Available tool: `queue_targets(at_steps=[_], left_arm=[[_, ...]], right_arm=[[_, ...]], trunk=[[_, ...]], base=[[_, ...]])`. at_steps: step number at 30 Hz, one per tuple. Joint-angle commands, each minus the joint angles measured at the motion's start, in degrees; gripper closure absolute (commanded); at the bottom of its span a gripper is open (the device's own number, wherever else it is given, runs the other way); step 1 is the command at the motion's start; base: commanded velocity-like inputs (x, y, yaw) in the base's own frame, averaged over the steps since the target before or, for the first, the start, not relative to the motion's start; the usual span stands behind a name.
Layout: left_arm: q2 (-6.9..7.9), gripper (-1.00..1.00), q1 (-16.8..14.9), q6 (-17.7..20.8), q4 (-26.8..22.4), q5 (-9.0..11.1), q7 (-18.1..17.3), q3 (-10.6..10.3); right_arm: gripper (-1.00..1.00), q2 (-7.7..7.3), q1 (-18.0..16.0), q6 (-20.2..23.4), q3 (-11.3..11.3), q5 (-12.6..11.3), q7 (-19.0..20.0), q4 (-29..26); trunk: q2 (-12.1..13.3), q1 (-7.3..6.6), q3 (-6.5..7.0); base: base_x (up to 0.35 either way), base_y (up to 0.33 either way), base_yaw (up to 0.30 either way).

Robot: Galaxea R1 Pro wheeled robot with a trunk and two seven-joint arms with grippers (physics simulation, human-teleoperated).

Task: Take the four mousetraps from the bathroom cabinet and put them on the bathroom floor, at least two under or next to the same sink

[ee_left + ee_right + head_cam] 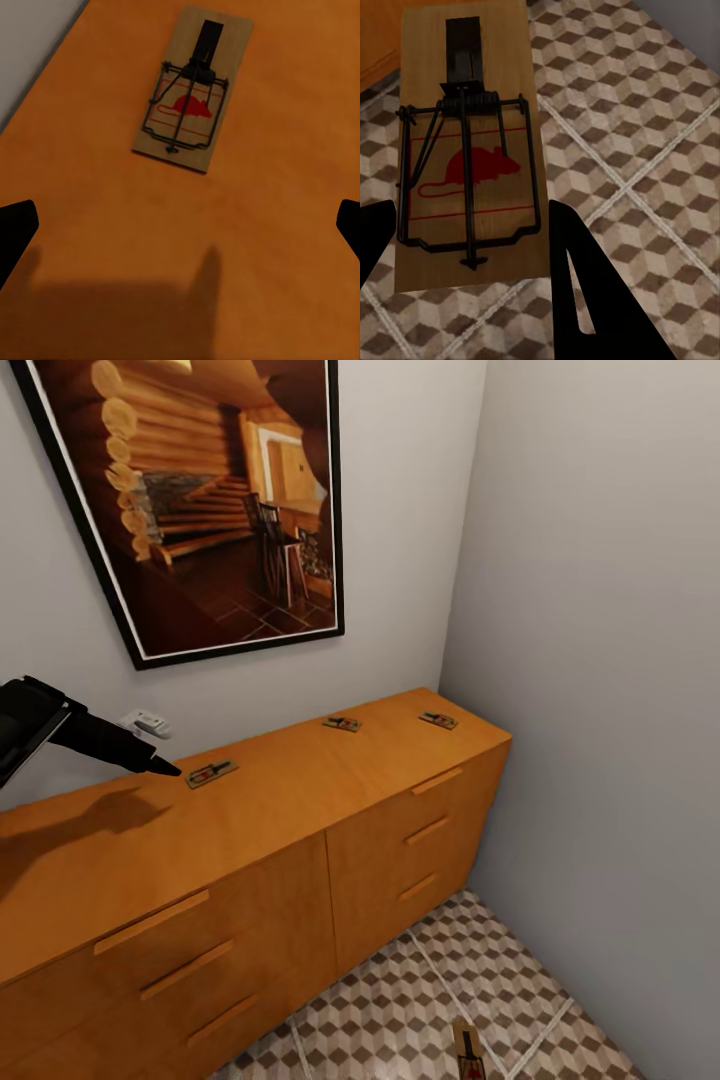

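So 3 mousetraps (pixel 211 772) sit on cabinet (pixel 300 810); right end effector (pixel 472 247) grips 1, left end effector (pixel 180 225) open, 12 o'clock.

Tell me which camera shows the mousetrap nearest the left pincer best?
The left wrist view: that mousetrap lies large and sharp, its wire spring and red mouse print clear. The head view shows it small on the cabinet, beside the left pincer.

Grey walls (pixel 590 560); framed log-cabin picture (pixel 200 500).

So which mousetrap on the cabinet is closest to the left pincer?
The leftmost mousetrap, just beyond the left pincer; the other two lie farther right on the cabinet.
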Motion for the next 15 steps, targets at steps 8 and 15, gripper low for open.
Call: queue_targets(at_steps=[8, 15], left_arm=[[0.21, -1.00, 0.0, 0.2, -0.3, -0.1, -0.5, -0.1], [1.12, -1.00, 0.0, -6.3, -1.0, 0.0, -3.6, -0.1]], right_arm=[[1.00, 0.02, 0.0, -0.2, -0.3, 0.3, -0.3, 0.0], [1.00, 0.01, 0.0, -0.2, -0.3, 0.3, -0.3, 0.0]], trunk=[[0.0, 0.00, -0.12], [0.0, 0.00, -0.13]], base=[[0.000, 0.000, 0.000], [0.000, 0.000, 0.000]])
